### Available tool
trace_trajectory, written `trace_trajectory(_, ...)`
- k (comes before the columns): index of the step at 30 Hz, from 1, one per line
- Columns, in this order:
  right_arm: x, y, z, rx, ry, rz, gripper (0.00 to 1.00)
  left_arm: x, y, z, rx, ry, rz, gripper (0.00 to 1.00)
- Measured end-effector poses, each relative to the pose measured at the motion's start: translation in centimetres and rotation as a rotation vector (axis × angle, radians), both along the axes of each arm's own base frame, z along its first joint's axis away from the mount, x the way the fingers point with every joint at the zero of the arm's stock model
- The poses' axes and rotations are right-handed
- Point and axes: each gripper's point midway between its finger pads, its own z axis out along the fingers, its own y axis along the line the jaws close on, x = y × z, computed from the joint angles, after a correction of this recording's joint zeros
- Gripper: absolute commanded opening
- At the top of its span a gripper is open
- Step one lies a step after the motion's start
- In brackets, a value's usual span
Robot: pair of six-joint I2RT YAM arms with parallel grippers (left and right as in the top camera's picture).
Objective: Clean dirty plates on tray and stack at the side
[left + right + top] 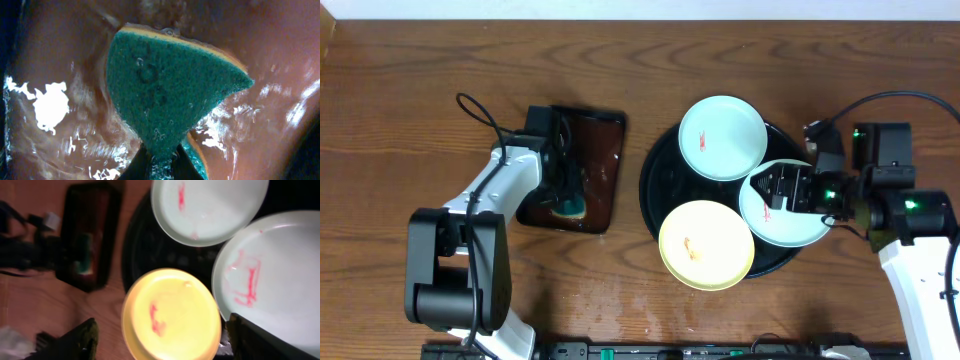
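Observation:
The black round tray (655, 190) holds three plates. One mint-white plate (722, 138) with a red smear lies at the back. A second mint-white plate (790, 222) with red marks lies at the right. The pale yellow plate (706, 244) with a red smear lies at the front, overhanging the rim. My right gripper (782, 190) hovers open over the right plate. In the right wrist view the yellow plate (172, 315) shows between and beyond its fingers. My left gripper (160, 167) is shut on a green sponge (165, 85), pressed into the wet brown tray (595, 150).
The small rectangular brown tray (90, 235) sits left of the black tray (145, 255), with water on its surface (50, 105). A black cable (480, 112) loops behind the left arm. Bare wooden table (620, 290) lies between and in front of the trays.

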Motion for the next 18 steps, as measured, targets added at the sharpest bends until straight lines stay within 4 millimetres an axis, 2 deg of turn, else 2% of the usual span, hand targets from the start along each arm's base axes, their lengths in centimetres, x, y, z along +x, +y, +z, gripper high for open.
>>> trace_trajectory(4,-1.0,0.1,-1.1,-0.085,0.039,0.016,0.72,-0.7,0.1,1.7,0.006,0.034,0.001,0.07)
trace_trajectory(9,-1.3,-0.1,-3.6,-0.168,0.088,0.000,0.67,-0.3,0.1,6.3,-0.003,-0.058,0.000,0.08)
trace_trajectory(13,0.0,-0.5,-5.4,-0.200,0.093,-0.024,0.66,-0.2,0.1,9.7,-0.013,-0.156,0.000,0.07)
trace_trajectory(18,2.5,-0.4,-5.9,-0.211,0.038,-0.030,0.63,-0.4,-0.1,12.4,-0.031,-0.243,-0.002,0.07)
